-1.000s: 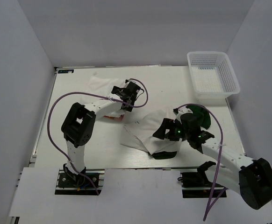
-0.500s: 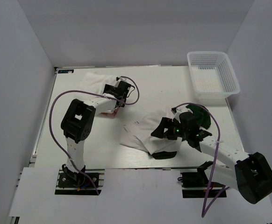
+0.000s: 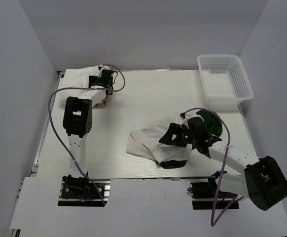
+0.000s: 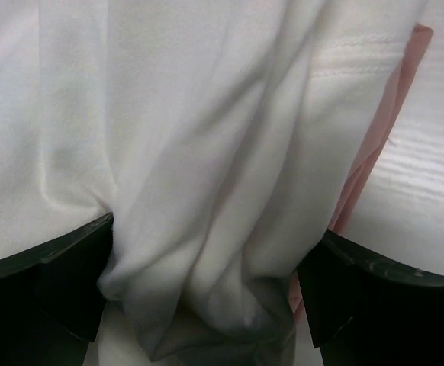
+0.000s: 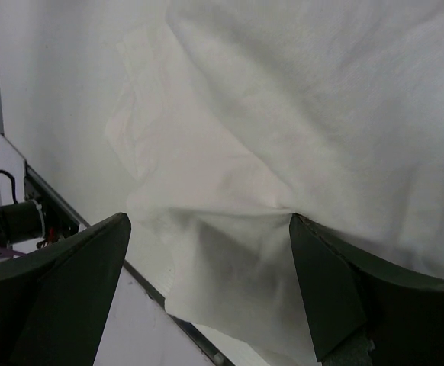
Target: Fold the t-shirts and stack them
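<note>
So since a second ago the left arm has swung from mid-worktop out to the far left corner, and the white t-shirt (image 3: 77,79) has gone along with it. The right arm has barely shifted. The overhead view is the only one that gives the layout: the white tee is bunched in that far left corner of the worktop (image 3: 148,94), the cream-white t-shirt (image 3: 146,140) is crumpled near the front right with a dark green sleeve (image 3: 210,121) poking out behind the arm, and the basket (image 3: 222,56) sits at the far right corner, well apart from both. The wrist cams show what it can't. The left claw (image 4: 207,305) is spread wide with a fat fold of white cloth (image 4: 207,152) bulging up between its fingers (image 4: 46,290), and a strip of an orange-pink t-shirt (image 4: 374,152) peeks out from under the white one on the right. From above that pink is just a sliver (image 3: 102,102) by the left claw (image 3: 104,81). The right claw (image 5: 207,282) is also wide open, low over the rumpled cream cloth (image 5: 321,114). It's clamped on nothing, and I can't tell whether its tips actually touch. In the overhead view the right claw (image 3: 175,138) just looks parked on top of the shirt.
</note>
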### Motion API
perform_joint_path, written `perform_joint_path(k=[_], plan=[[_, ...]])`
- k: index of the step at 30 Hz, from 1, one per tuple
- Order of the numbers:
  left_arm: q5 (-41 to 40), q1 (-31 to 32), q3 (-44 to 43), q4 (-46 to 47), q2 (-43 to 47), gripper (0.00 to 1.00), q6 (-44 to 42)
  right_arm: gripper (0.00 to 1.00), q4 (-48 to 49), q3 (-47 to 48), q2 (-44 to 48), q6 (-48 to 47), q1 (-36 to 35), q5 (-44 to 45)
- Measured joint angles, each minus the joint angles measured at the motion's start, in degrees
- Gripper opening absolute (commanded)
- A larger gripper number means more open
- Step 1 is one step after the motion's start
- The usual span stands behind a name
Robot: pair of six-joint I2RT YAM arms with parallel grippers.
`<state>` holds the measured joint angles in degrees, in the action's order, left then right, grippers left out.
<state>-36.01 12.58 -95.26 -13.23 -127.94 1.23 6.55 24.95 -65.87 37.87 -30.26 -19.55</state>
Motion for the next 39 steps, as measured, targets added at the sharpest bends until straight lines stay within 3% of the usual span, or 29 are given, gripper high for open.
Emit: perform_joint_path(k=[7, 14, 20, 25, 29, 35, 39], plan=[[0.66, -2.78, -8.76, 3.43, -7.30, 1.00, -8.04, 0.90, -4.13, 6.45, -1.40, -3.63, 1.07, 5.62], [3.89, -5.25, -17.42, 2.62, -11.96, 1.00, -9.51, 0.90, -4.31, 9.68, -2.43, -5.46, 1.81, 6.47], [7.17, -5.73, -20.35, -2.58, -11.21, 1.00, -7.48, 0.90, -5.16, 9.68, -3.23, -5.55, 1.81, 5.35], [12.66, -4.72, -19.93, -11.65, -3.87, 1.00, -1.01, 0.90, -6.58, 9.55, -0.17, -5.86, 1.81, 7.58], [23.19, -3.52, -9.57, -13.81, 13.70, 1.00, 8.07, 0.90, -10.27, 9.38, 5.20, -6.40, 1.81, 12.37], [44.06, -0.22, 21.51, -4.59, 45.16, 1.00, 22.58, 0.90, -20.11, 8.63, 12.37, -5.07, 1.97, 22.82], [50.49, 4.24, 38.05, -5.01, 48.83, 1.00, 27.93, 0.90, -24.24, 5.95, 15.56, -5.40, 2.14, 22.21]])
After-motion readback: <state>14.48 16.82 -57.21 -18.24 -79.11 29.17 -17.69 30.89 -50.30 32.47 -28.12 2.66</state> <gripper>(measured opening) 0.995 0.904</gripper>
